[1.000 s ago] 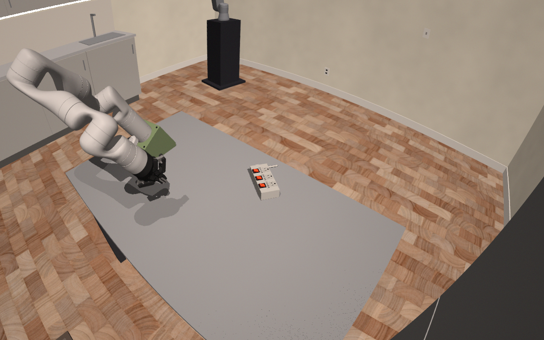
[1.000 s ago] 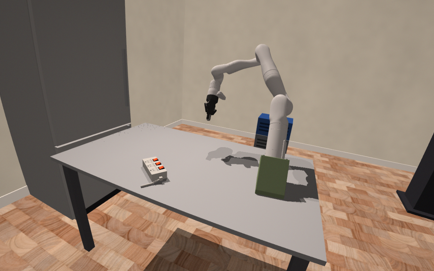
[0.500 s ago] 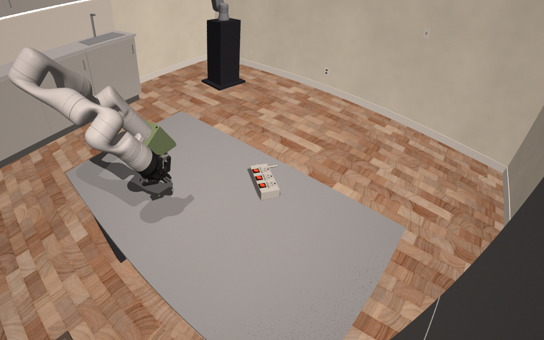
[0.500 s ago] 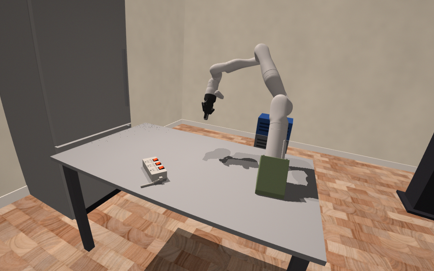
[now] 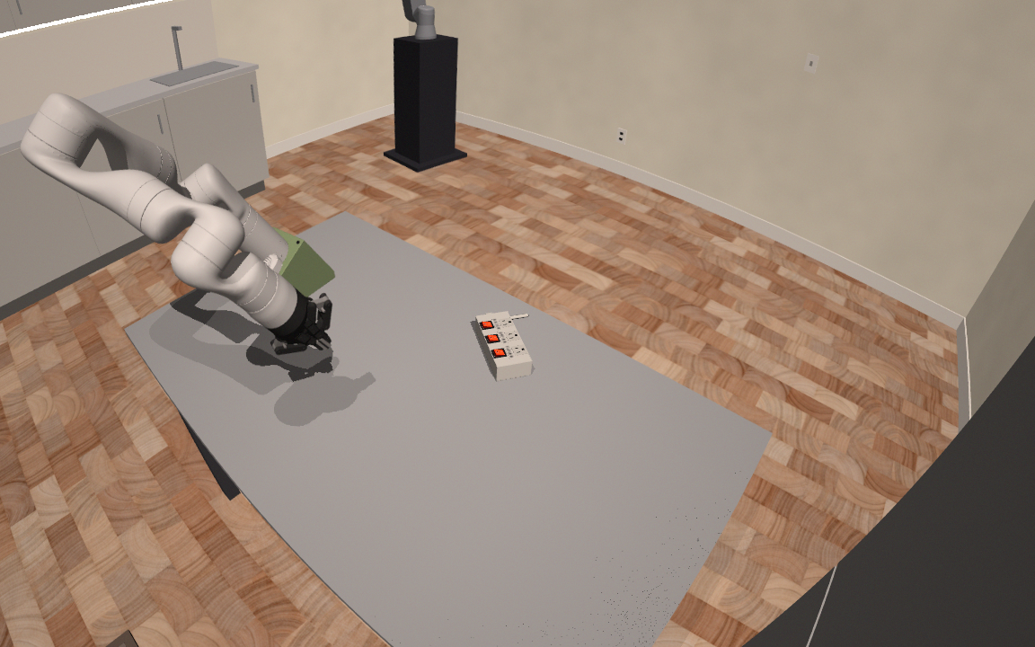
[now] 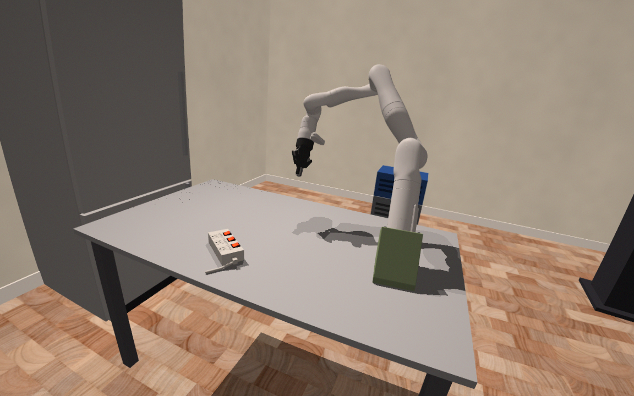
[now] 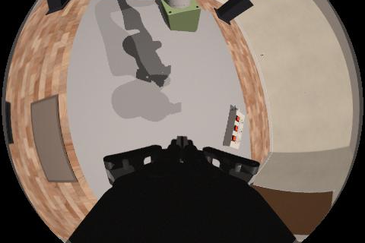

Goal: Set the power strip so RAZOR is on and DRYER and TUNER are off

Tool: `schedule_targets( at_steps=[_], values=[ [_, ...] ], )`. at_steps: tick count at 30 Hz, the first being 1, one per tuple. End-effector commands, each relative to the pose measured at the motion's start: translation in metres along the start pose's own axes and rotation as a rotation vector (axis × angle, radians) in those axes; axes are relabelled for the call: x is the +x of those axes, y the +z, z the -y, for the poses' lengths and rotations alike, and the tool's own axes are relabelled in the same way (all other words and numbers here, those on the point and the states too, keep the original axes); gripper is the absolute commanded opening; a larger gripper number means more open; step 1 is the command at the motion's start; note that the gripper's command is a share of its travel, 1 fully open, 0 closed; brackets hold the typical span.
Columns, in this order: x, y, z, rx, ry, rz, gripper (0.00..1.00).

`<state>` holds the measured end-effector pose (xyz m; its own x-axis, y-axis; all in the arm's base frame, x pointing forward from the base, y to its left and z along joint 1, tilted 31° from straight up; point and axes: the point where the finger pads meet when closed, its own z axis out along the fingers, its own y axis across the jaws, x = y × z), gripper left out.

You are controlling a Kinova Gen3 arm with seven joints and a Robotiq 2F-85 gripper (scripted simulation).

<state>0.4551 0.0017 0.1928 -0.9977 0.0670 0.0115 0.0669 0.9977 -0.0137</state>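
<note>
A white power strip (image 5: 514, 368) (image 6: 218, 245) (image 7: 239, 143) lies on the table, right way up, with three red switches facing up and a short cord at one end. The switches are the near one (image 5: 499, 352), the middle one (image 5: 493, 339) and the one by the cord (image 5: 486, 324) in the top view. Their labels are too small to read, and I cannot tell which are on. My gripper (image 5: 326, 344) (image 6: 299, 174) (image 7: 182, 142) is shut and empty. It hangs high above the table, well to one side of the strip, and touches nothing.
The grey table (image 5: 440, 483) (image 6: 279, 295) (image 7: 194, 64) carries the arm's green base block (image 5: 310, 270) (image 6: 397, 258) (image 7: 184, 20). The cord (image 5: 519, 315) (image 6: 218, 269) points toward the table's long edge. A dark fridge (image 6: 127, 98) stands past one table end. A black pedestal (image 5: 425, 100) stands on the floor.
</note>
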Motion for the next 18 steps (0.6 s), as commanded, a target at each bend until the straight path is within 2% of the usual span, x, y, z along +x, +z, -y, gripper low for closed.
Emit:
schedule_targets(
  at_steps=[1, 18],
  values=[
    [-0.0003, 0.0016, -0.0039, -0.001, -0.007, -0.003, 0.0],
    [-0.0052, 0.0104, -0.01, 0.013, 0.052, -0.017, 0.0]
  ],
)
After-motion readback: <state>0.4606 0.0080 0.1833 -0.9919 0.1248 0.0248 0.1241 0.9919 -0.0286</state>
